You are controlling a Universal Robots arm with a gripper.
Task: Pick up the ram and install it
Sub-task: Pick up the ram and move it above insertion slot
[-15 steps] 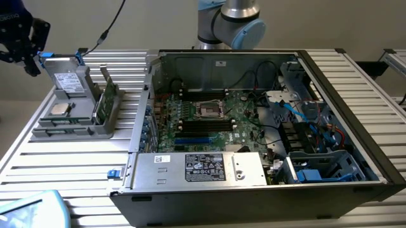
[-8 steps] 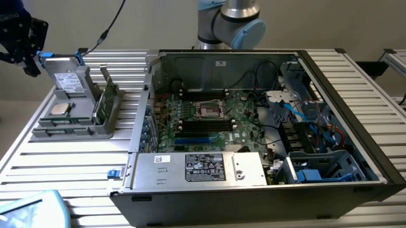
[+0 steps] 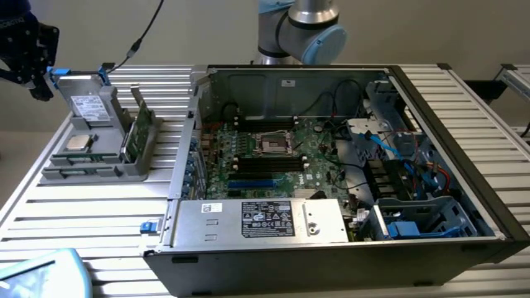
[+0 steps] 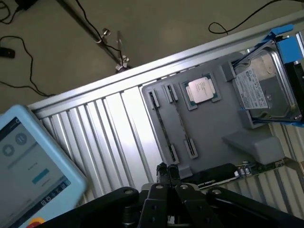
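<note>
Ram (image 3: 143, 123) stands on edge in slots at the front of the grey parts tray (image 3: 91, 172), by the CPU, not yet lifted. In wrist view it lies as two thin strips left of the CPU, above the fingertips.

Gripper (image 4: 168, 170): jaws together, holding nothing, poised above the tray's ram side.

Same tray carries the CPU (image 3: 79, 143) and a hard drive (image 3: 89, 107), both apart from the ram. Tablet (image 4: 28, 166) sits on the table off the tray's end.

In the case, black memory slots (image 3: 269, 163) on the motherboard look unfilled. Cables (image 3: 327, 102) loop nearby.

Risks, as I judge them:
- jaws shut, so a descent as-is would strike the stick's top edge, not straddle it
- stick is thin & tall; an off-centre pinch could tilt it or jam it in its holder
- at the slot, skewed stick or snagged cable = poor seating, stress on board
</note>
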